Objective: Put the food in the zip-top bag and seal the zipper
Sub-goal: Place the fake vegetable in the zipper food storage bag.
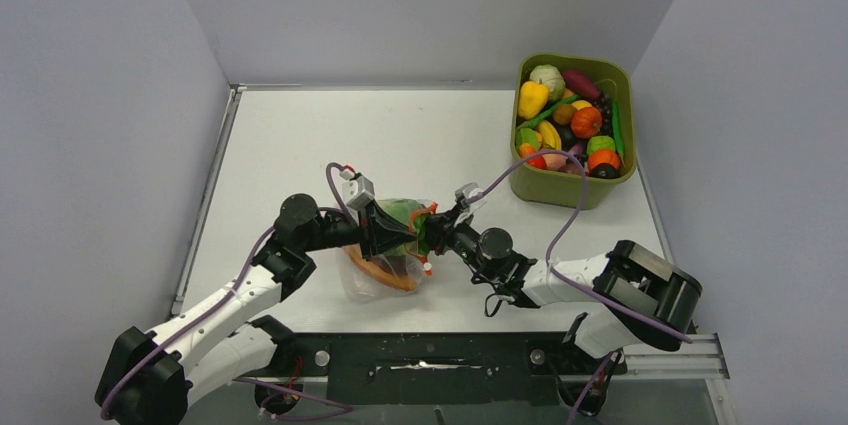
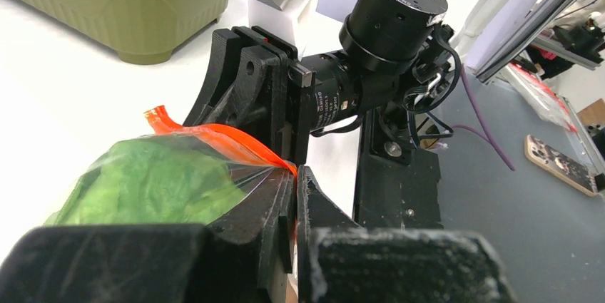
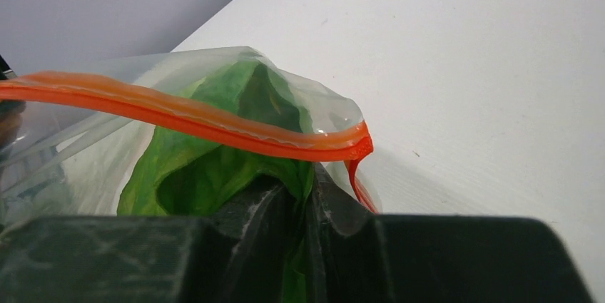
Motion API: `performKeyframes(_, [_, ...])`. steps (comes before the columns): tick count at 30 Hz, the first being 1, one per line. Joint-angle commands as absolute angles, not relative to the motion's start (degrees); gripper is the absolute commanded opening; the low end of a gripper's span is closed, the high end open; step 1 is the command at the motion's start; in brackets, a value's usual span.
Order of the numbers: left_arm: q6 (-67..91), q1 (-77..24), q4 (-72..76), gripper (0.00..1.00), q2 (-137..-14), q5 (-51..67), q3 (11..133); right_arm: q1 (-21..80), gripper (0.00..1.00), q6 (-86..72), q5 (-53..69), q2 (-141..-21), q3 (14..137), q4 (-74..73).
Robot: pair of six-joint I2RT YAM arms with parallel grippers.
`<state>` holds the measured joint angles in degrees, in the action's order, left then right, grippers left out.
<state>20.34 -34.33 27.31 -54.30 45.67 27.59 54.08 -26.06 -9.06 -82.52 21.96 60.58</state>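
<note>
my left jaws: pinched shut on the zipper (image 2: 228,142) | my right jaws: clamped shut on the green leafy food at the zip-top bag's mouth | bag: centre of top view, green leafy food (image 1: 400,213) inside

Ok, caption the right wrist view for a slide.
Right end effector pinches green leafy food at the mouth of the clear zip-top bag; orange zipper above, white table beyond.
</note>
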Motion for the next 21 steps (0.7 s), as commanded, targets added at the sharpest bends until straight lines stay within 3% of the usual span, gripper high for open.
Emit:
performKeyframes(1, [16.3,-34.4,26.3,0.00,-52.5,45.1,30.5,54.2,0.16,-26.4,-12.5,-80.0,25.1,57.1])
performKeyframes(7, [11.0,-34.2,18.1,0.00,-51.5,35.4,33.8,54.1,0.41,-29.7,-17.6,-68.8,31.0,32.2])
performKeyframes(11, [11.7,-33.9,18.9,0.00,-50.9,32.3,34.3,53.8,0.48,-35.9,-21.5,-63.9,39.3,11.1])
performKeyframes(15, [12.2,-33.7,17.1,0.00,-50.6,28.5,35.6,53.7,0.52,-40.0,-22.9,-61.7,44.8,-3.1])
performKeyframes(21, [14.4,-33.6,16.9,0.00,-48.0,24.6,35.2,53.6,0.46,-48.4,-22.2,-57.8,42.6,-4.8])
